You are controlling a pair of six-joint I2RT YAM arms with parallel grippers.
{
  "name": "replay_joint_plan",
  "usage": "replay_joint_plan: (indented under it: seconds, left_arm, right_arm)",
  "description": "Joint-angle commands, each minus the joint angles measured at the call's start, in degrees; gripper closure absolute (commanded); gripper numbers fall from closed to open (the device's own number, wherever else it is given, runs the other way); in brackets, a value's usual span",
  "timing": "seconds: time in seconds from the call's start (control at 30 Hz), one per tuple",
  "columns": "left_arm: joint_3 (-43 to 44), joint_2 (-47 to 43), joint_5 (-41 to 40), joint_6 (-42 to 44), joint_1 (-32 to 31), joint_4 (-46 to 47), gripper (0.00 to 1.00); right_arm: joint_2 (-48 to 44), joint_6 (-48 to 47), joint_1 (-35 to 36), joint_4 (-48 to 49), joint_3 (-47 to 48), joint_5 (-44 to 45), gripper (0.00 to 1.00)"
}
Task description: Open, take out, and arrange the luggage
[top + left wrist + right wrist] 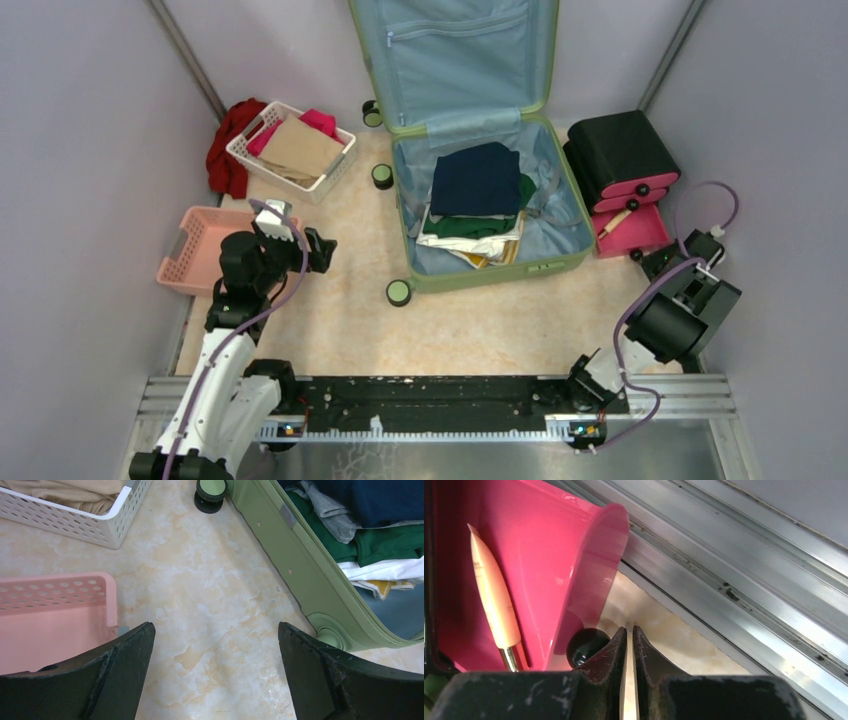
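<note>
The sage-green luggage (490, 272) lies open on the floor, its lid with light blue lining (455, 60) leaning against the back wall. Inside it is a stack of folded clothes with a navy garment (478, 178) on top and green and white ones below. My left gripper (322, 250) hovers open over bare floor between the pink basket and the luggage shell (295, 565), with nothing between its fingers (215, 630). My right gripper (655, 262) is shut on nothing (629, 630), low by the pink drawer (549, 555) at the right wall.
A white basket (250, 150) with folded cloth stands back left, a red cloth (225, 150) beside it. The pink basket (195, 250) is at the left wall. The black-and-pink case (620, 150) has its drawer (640, 232) open, holding a tube (494, 600). An aluminium rail (734, 575) runs along the wall.
</note>
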Motion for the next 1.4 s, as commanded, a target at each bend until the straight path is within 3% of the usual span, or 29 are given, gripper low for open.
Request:
replay_joint_plan:
  seconds: [0.0,0.37,1.07,1.37]
  left_arm:
    - [1.4,-0.6,0.8,0.2,-0.2,0.9,0.01]
    - [1.4,-0.4,0.7,0.1,-0.2,0.9,0.01]
    - [1.5,-0.6,0.0,0.7,-0.2,0.7,0.01]
    - [1.5,-0.8,-0.2,0.6,-0.2,0.5,0.01]
  right_arm:
    - [1.5,1.6,-0.4,2.3,1.6,-3.6,0.91]
    - [4.7,7.0,0.0,11.2,3.0,-12.4,0.82]
    - [15.1,17.2,3.7,23.5,10.6,-16.8,0.74]
    - [13.6,13.4,3.7,20.6,11.3,-16.2,0.7]
